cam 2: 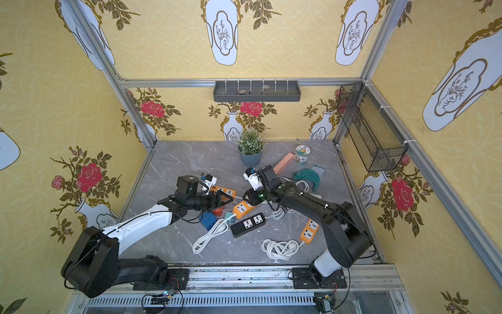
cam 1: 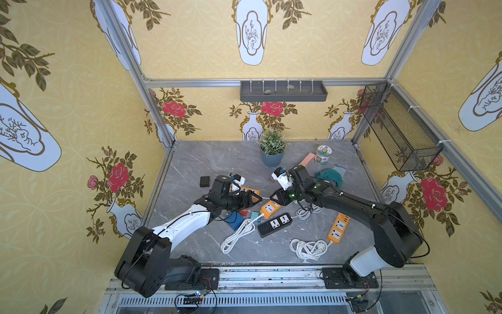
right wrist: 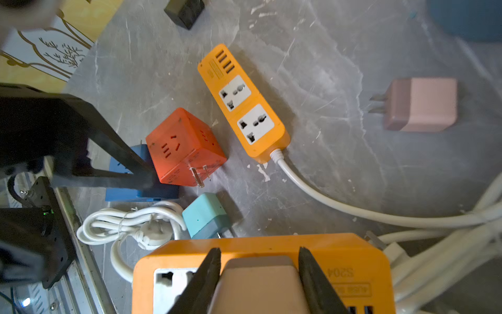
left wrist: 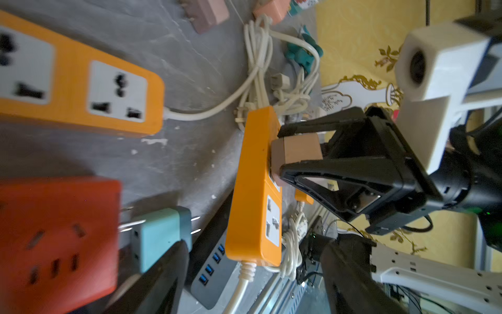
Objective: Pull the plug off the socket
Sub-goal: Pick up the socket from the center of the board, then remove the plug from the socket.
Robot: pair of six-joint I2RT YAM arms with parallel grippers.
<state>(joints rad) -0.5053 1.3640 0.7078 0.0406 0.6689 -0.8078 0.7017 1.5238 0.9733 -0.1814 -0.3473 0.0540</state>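
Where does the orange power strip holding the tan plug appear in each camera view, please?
In a top view: orange power strip mid-table, just beyond the black strip.
In a top view: same spot, mid-table.
Left wrist: centre of picture, tan plug in it gripped by the right gripper.
Right wrist: nearest foreground, around the plug.
Shared landmark: teal adapter close by.

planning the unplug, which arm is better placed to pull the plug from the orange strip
Right. The right gripper is shut on the tan plug seated in the orange power strip; the left gripper is open beside the red cube socket.
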